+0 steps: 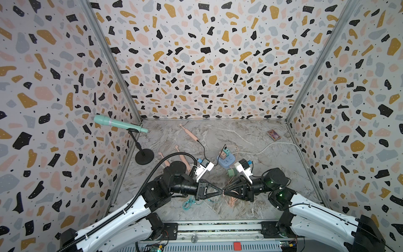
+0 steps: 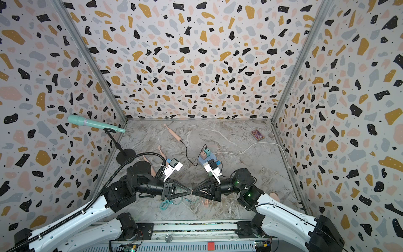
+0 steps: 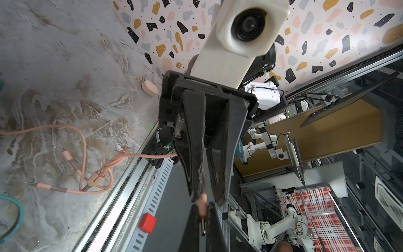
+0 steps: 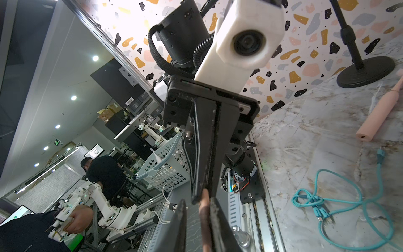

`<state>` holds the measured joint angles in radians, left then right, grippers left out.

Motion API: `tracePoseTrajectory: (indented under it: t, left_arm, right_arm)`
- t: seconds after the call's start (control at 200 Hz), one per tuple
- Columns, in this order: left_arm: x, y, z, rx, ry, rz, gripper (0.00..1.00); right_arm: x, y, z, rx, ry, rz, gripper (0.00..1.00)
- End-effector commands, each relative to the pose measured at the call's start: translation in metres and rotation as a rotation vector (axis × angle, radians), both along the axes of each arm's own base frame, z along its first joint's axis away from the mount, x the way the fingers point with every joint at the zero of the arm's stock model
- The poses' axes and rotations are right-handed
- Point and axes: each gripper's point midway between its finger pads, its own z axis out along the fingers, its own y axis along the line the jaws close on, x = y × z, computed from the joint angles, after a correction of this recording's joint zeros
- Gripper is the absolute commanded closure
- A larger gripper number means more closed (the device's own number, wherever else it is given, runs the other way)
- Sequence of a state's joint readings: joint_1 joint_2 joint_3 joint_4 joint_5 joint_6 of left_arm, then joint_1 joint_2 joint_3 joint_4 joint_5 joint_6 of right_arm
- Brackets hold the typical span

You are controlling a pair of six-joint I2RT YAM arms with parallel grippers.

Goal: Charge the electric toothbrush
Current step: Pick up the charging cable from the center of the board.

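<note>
A pink electric toothbrush (image 1: 189,134) lies at the back of the marble table with a black cable in its end. Two more pink toothbrushes (image 1: 183,152) lie partly under my left arm; one (image 4: 379,113) shows its bare charging port in the right wrist view. My left gripper (image 1: 221,192) (image 3: 201,209) is shut on the metal-pinned plug (image 3: 201,200) of a pink cable (image 3: 82,152). My right gripper (image 1: 224,192) (image 4: 197,203) meets it tip to tip. Its jaws are slightly open around the same cable (image 4: 205,218), one finger touching it and the other a little apart.
A blue power strip (image 1: 225,162) with small charger cubes sits mid-table, a green cube (image 1: 231,173) next to it. A teal cable (image 1: 189,203) coils near the front edge. A teal microphone on a black stand (image 1: 144,158) stands at the left wall. A card box (image 1: 273,135) lies back right.
</note>
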<state>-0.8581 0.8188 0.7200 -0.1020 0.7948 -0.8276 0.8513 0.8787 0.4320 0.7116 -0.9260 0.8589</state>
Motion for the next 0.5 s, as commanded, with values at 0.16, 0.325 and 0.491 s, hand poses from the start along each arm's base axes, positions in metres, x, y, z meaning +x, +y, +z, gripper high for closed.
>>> tracePoseTrajectory:
  t: [0.16, 0.325, 0.491]
  left_arm:
    - [0.002, 0.0, 0.008, -0.041, -0.026, 0.007, 1.0]
    - [0.002, 0.0, 0.005, -0.038, -0.02, 0.008, 1.0]
    - [0.003, 0.001, 0.005, -0.034, -0.023, 0.016, 1.0]
  right_arm:
    - [-0.005, -0.001, 0.028, 0.061, -0.054, 0.013, 0.85]
    - [-0.006, 0.0, 0.032, 0.064, -0.059, 0.018, 0.9]
    - [-0.006, 0.0, 0.036, 0.071, -0.074, 0.012, 1.0]
